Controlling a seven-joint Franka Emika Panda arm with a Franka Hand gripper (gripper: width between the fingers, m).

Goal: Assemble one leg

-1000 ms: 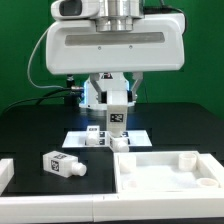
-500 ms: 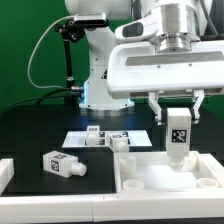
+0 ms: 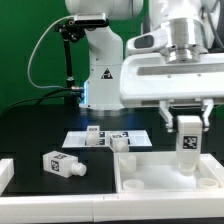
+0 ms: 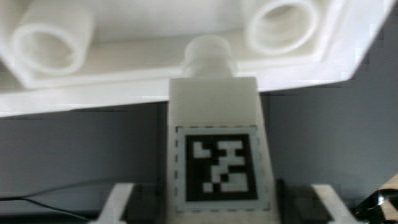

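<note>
White tray-like panel (image 3: 150, 172) at the front holds nothing loose that shows, only its moulded round sockets (image 4: 54, 50), and a spare peg (image 3: 62, 164) lies on the table (image 3: 30, 135) toward the exterior view's left. Above the panel hangs the leg (image 3: 188, 142), its top pinched between the jaws of the gripper (image 3: 188, 120). It has come across from over the marker board (image 3: 100, 133) and dropped lower, so seating it in a socket looks like the step in hand; further pegs (image 3: 120, 143) lie on that board behind.
</note>
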